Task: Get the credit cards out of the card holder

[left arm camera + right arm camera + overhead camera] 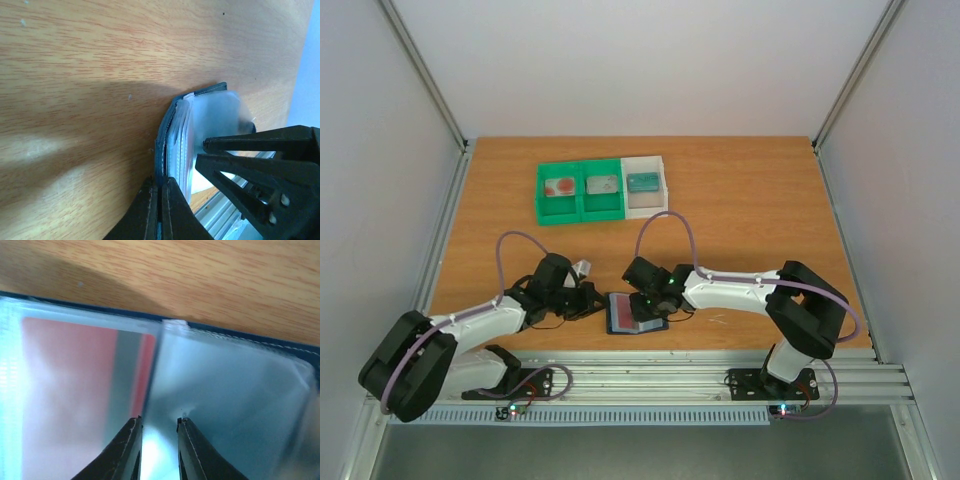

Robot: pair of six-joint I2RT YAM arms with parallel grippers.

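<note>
The flat, black-edged card holder with blue-grey clear pockets lies open on the wooden table. The left claw is clamped on the holder's black edge. The right claw stands narrow over the pockets and appears to grip nothing. A thin pinkish card with a red patch sits in the pocket just beside its tips. Recommended: keep the holder pinned, then pinch the card's edge only, not the sleeve.

right hand: fingertips slightly apart, over clear sleeves
card holder: open, on table
credit card: reddish, inside left sleeve
</note>
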